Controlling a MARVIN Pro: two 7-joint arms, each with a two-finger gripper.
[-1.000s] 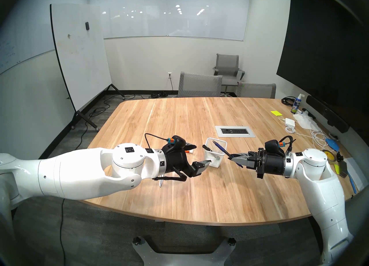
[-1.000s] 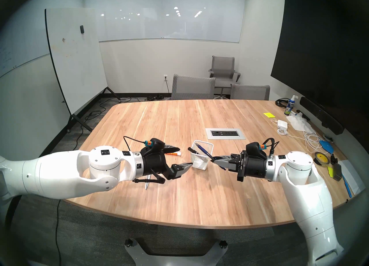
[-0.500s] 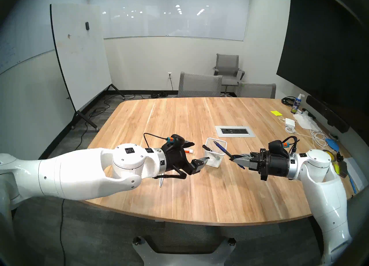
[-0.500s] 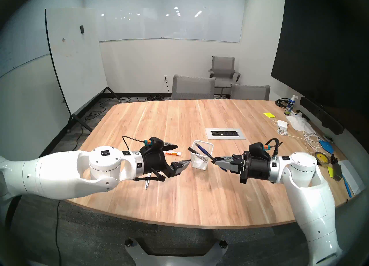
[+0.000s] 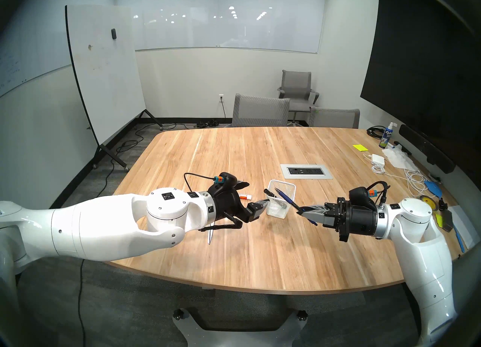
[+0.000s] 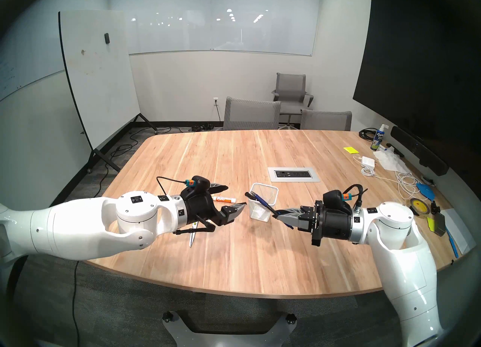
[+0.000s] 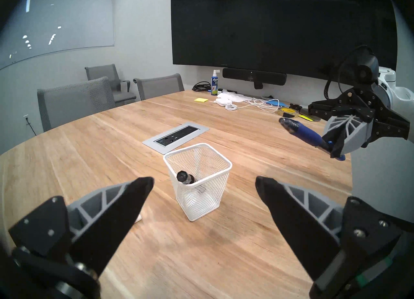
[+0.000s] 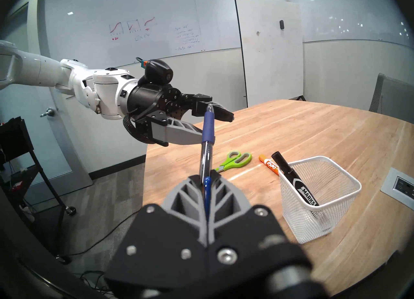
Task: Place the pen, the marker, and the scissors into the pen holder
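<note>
The white mesh pen holder stands mid-table with a black marker leaning inside it. My right gripper is shut on the blue pen. It holds the pen raised at the holder's right side, tip towards the left arm. My left gripper hangs open and empty just left of the holder. The green-handled scissors and an orange marker lie on the table by the left gripper.
A grey outlet panel is set in the table behind the holder. Cables, a charger, tape and a spray bottle clutter the right edge. Grey chairs stand at the far side.
My left gripper has drawn back a little to the left, away from the holder. The right gripper has shifted slightly with the pen, staying at about the same height.
</note>
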